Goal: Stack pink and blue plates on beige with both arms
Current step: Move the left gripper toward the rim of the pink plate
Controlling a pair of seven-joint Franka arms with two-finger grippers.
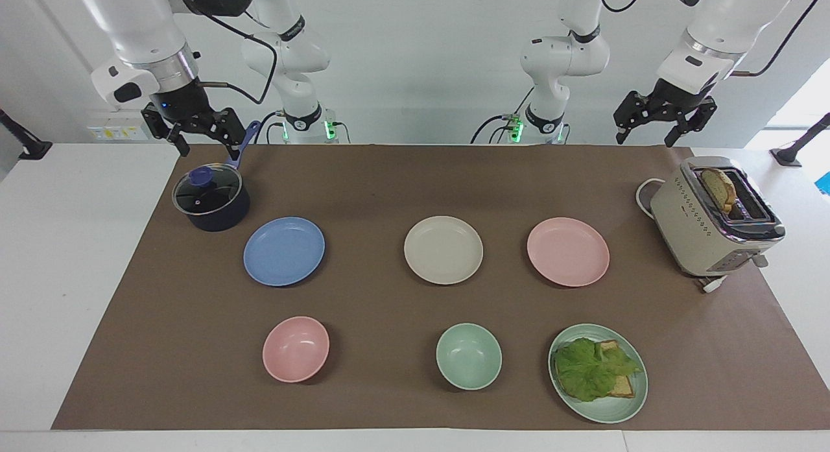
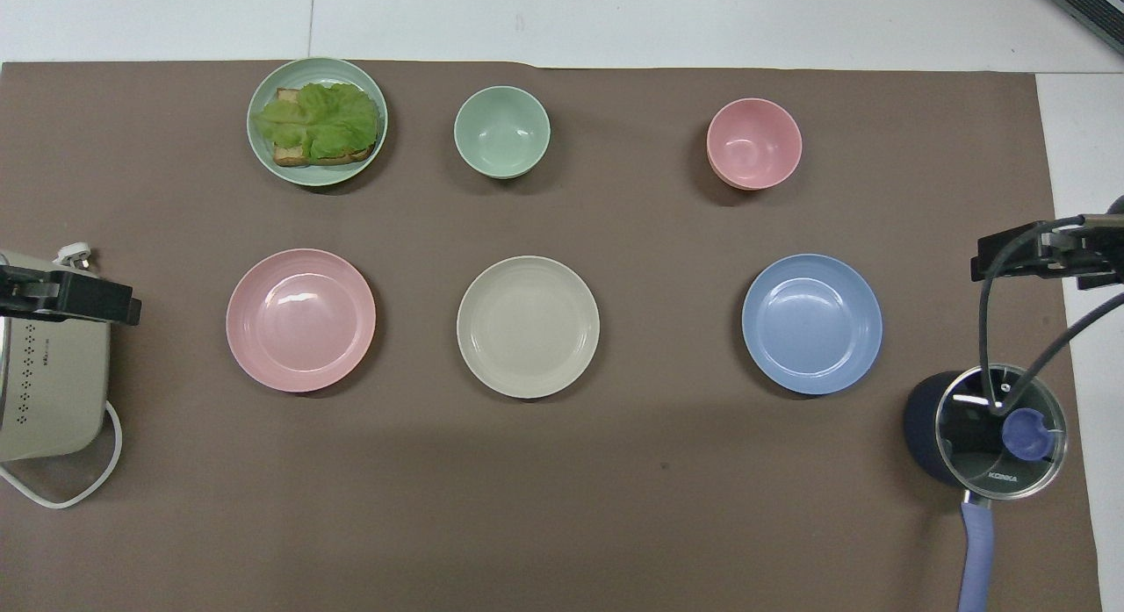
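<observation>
Three equal plates lie in a row on the brown mat. The beige plate [image 1: 443, 249] [image 2: 528, 327] is in the middle. The pink plate [image 1: 568, 251] [image 2: 300, 320] lies toward the left arm's end and the blue plate [image 1: 284, 251] [image 2: 812, 323] toward the right arm's end. My left gripper [image 1: 645, 139] hangs open and empty in the air over the toaster's end of the table. My right gripper [image 1: 209, 147] hangs open and empty over the pot's end of the table. Neither touches a plate.
A dark lidded pot [image 1: 211, 198] stands beside the blue plate, nearer to the robots. A toaster [image 1: 713, 215] with bread stands beside the pink plate. Farther from the robots are a pink bowl [image 1: 296, 349], a green bowl [image 1: 468, 356] and a green plate [image 1: 626, 410] with lettuce and toast.
</observation>
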